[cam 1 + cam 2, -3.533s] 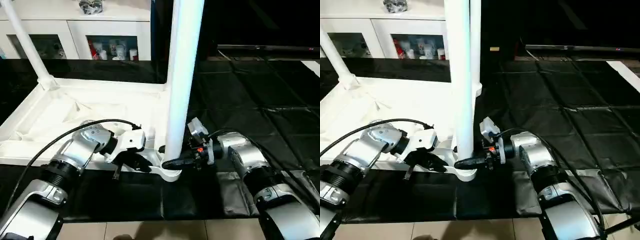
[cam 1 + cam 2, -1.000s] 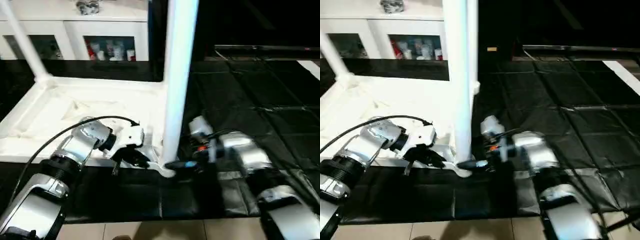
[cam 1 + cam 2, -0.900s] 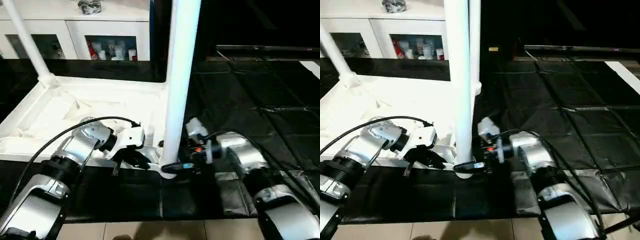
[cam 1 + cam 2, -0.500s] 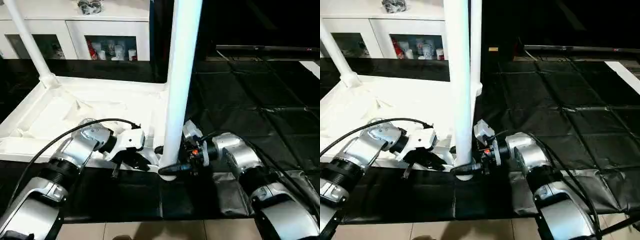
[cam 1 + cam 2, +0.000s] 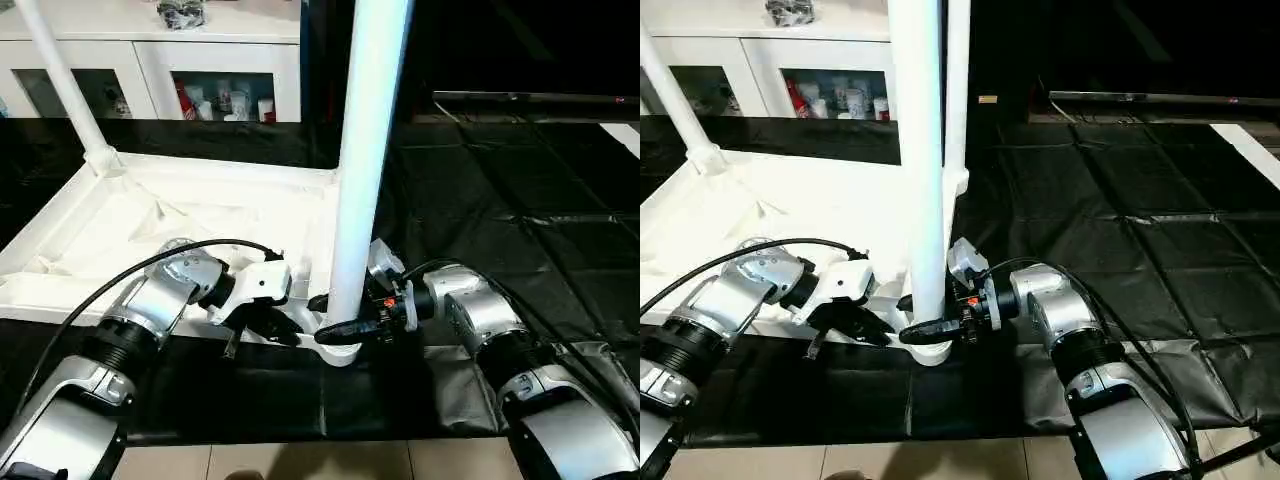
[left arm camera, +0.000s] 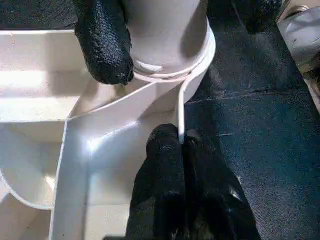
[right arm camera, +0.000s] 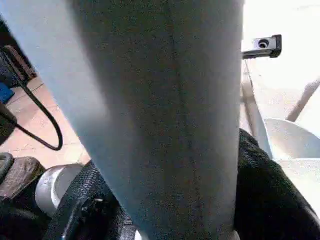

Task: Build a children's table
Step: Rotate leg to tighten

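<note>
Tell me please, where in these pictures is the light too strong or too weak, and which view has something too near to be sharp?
In the left eye view the white table top glares, its ribs washed out, while the black floor mat fades into darkness behind. In the right wrist view the leg stands so close that it is soft and grey in shadow. In the left wrist view the corner socket is clear, with mild shine.
</note>
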You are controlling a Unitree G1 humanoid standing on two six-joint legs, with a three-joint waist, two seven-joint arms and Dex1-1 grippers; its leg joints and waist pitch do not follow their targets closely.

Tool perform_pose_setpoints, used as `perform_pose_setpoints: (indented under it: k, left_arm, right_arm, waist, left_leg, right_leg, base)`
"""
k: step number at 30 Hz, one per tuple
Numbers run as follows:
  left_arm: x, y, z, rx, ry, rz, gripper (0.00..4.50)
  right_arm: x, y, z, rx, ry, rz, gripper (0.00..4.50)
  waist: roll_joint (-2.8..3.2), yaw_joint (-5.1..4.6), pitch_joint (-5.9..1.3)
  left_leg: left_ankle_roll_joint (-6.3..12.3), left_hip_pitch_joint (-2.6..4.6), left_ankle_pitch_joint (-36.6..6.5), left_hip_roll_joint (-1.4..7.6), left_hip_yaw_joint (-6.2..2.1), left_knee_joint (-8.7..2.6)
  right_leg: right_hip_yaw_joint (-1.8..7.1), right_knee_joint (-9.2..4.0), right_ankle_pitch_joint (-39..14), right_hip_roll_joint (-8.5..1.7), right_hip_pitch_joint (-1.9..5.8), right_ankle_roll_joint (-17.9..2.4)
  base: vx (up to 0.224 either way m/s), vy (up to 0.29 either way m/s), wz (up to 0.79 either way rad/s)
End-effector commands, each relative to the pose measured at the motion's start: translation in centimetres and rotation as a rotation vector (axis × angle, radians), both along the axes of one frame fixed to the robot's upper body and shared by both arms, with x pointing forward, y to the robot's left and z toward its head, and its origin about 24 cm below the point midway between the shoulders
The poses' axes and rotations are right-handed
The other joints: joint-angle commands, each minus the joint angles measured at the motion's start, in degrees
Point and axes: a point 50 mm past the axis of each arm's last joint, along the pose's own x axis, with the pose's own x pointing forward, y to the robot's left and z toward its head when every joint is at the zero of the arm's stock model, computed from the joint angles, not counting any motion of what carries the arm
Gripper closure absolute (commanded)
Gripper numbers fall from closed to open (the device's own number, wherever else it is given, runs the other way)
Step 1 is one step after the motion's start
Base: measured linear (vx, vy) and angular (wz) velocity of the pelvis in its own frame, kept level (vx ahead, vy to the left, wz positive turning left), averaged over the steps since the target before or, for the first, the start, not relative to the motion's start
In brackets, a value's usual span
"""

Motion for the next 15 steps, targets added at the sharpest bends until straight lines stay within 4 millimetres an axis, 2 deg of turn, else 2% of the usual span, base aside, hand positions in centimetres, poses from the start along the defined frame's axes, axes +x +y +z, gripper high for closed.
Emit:
perform_pose_setpoints:
  k: [1, 7, 8, 9, 10, 11, 12, 13, 14, 15]
  left_arm:
    - [-0.6, -0.4, -1.0, 0.031, 0.03, -0.017, 4.5]
    - [-0.2, -0.4, -1.1, 0.006, 0.041, 0.057, 4.5]
    - [0.0, -0.6, -1.0, -0.004, 0.04, 0.084, 4.5]
    - [0.5, -0.8, -1.0, -0.024, 0.035, 0.139, 4.5]
    - [1.0, -1.2, -0.9, -0.044, 0.025, 0.195, 4.5]
    - [1.4, -1.6, -0.8, -0.061, 0.018, 0.238, 4.5]
    - [1.5, -1.7, -0.8, -0.068, 0.015, 0.256, 4.5]
    - [1.7, -1.9, -0.7, -0.077, 0.011, 0.278, 4.5]
    - [1.7, -1.9, -0.7, -0.077, 0.011, 0.278, 4.5]
    - [2.0, -2.2, -0.7, -0.088, 0.002, 0.307, 4.5]
  right_arm:
    - [-0.5, 0.4, -0.1, 0.014, 0.028, 0.059, 2.2]
    - [-0.7, 0.6, -0.2, 0.051, 0.025, 0.018, 2.26]
    - [-0.6, 0.8, -0.4, 0.053, 0.02, -0.021, 2.27]
    - [-0.4, 1.0, -0.7, 0.051, 0.005, -0.102, 2.27]
    - [-0.3, 1.3, -1.2, 0.043, -0.007, -0.186, 2.28]
    - [-0.1, 1.5, -1.5, 0.034, -0.002, -0.252, 2.3]
    - [-0.1, 1.6, -1.7, 0.029, 0.002, -0.279, 2.35]
    - [0.0, 1.8, -1.9, 0.022, 0.007, -0.319, 2.36]
    - [0.0, 1.8, -1.9, 0.022, 0.007, -0.319, 2.36]
    - [0.2, 2.0, -2.1, 0.014, 0.015, -0.373, 2.38]
  waist:
    - [0.33, -0.51, -3.96]
    - [0.52, -0.51, -3.96]
    - [0.74, -0.47, -3.98]
    - [0.37, -0.47, -3.86]
    - [0.34, -0.58, -3.75]
    - [0.37, -0.66, -3.47]
    - [0.25, -0.87, -3.39]
    - [0.15, -0.91, -3.27]
    - [0.15, -0.91, -3.27]
    - [0.1, -1.25, -3.16]
  left_leg:
    - [1.61, 0.27, -12.0, 1.99, -0.15, -3.94]
    - [1.53, 0.32, -12.4, 1.97, -0.15, -3.94]
    - [1.44, 0.34, -12.4, 1.98, -0.18, -3.94]
    - [1.21, 0.27, -12.8, 1.87, -0.15, -3.94]
    - [1.02, 0.26, -13.1, 1.89, -0.13, -4.05]
    - [0.29, 0.49, -14.6, 1.71, -0.2, -4.13]
    - [-0.36, 0.64, -15.8, 1.49, -0.4, -4.21]
    - [-0.18, 0.88, -16.7, 1.39, -0.4, -4.14]
    - [-0.18, 0.88, -16.7, 1.39, -0.4, -4.14]
    - [0.12, 0.73, -16.8, 1.32, -0.52, -4.16]
  right_leg:
    - [3.45, -3.94, -14.4, -3.75, 3.11, -11.8]
    - [3.45, -3.92, -13.7, -3.67, 3.09, -12.2]
    - [3.45, -3.91, -13.7, -3.7, 3.11, -12.2]
    - [3.43, -4.08, -14.8, -3.76, 3.15, -11.9]
    - [3.46, -4.2, -15.9, -3.74, 3.11, -11.5]
    - [3.41, -4.77, -20.2, -3.87, 2.86, -10.2]
    - [3.27, -5.17, -24.5, -3.92, 2.92, -8.7]
    - [3.22, -5.8, -28.6, -4.08, 2.71, -7.3]
    - [3.22, -5.8, -28.6, -4.08, 2.71, -7.3]
    - [3.15, -6.24, -31.5, -4.18, 2.72, -5.8]
  base:
    - [0.0, 0.0, 0.0]
    - [0.0, 0.0, 0.0]
    - [0.0, 0.0, 0.0]
    - [0.0, 0.0, 0.0]
    - [0.0, 0.0, 0.0]
    - [0.0, 0.0, 0.0]
    - [0.0, 0.0, 0.0]
    - [0.0, 0.0, 0.0]
    - [0.0, 0.0, 0.0]
    - [0.0, 0.0, 0.0]
